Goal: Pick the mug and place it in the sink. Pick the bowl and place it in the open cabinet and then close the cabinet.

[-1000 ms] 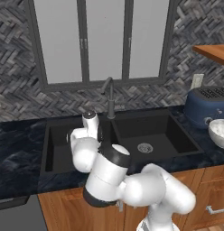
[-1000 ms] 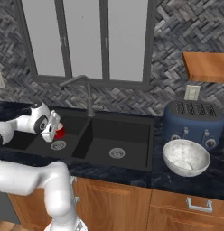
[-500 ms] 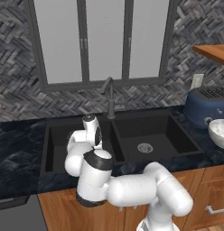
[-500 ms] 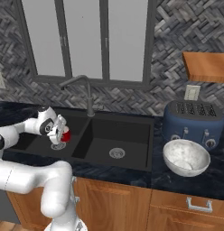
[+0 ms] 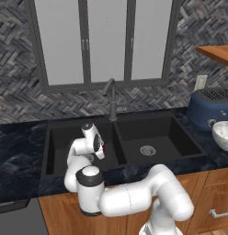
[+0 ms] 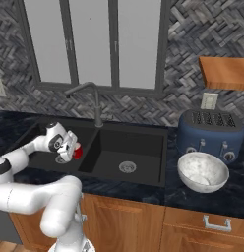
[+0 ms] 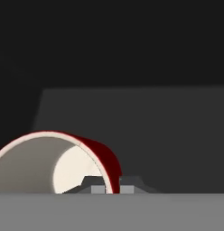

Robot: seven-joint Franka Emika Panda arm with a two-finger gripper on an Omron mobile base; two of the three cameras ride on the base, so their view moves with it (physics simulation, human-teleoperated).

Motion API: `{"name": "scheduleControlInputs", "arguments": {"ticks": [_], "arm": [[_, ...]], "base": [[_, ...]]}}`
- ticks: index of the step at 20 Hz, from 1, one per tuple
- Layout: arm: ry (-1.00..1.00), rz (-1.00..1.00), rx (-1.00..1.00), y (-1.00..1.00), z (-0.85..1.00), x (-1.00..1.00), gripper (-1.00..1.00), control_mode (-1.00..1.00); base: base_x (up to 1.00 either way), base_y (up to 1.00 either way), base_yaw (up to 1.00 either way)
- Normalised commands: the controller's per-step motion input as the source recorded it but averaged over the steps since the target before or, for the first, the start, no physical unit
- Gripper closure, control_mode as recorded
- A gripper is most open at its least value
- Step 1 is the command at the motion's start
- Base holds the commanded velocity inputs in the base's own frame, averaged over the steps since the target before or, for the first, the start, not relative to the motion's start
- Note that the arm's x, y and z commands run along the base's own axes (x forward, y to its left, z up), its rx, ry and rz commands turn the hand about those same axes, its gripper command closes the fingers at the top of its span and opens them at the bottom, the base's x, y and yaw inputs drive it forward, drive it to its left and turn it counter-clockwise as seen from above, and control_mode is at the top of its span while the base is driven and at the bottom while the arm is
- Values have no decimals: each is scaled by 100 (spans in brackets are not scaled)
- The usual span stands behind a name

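**Mug held by its rim over the left basin**

The gripper (image 7: 112, 186) is nearly closed, pinching the mug's (image 7: 50, 162) wall, one finger inside, one outside. The mug hangs above the sink's (image 6: 143, 130) left basin. It looks small, light and rigid, probably glazed and slick, so a rim pinch could let it swivel or slip. The bowl (image 6: 202, 172) sits on the table beside the toaster (image 6: 211, 133); being wider and probably heavier, its rim seems the best hold.

The white arm bent low and forward, its claw (image 6: 75, 150) tilted downward, fingers (image 7: 99, 185) pinched on the rim of the mug (image 7: 59, 162).
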Motion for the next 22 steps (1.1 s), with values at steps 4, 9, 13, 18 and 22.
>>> {"name": "scheduleControlInputs", "arguments": {"ticks": [4, 9, 13, 18, 22], "arm": [[8, 0, 1, -1, -37, 14, 100, -100], [9, 0, 6, -6, -36, 11, 100, -100], [9, 0, 9, 0, -36, 0, 100, -100], [3, 0, 8, 0, -31, 0, -100, -100], [0, 0, 0, 0, 0, 0, -100, -100]], "base": [[0, 0, 0], [0, 0, 0], [0, 0, 0], [0, 0, 0], [0, 0, 0]]}}
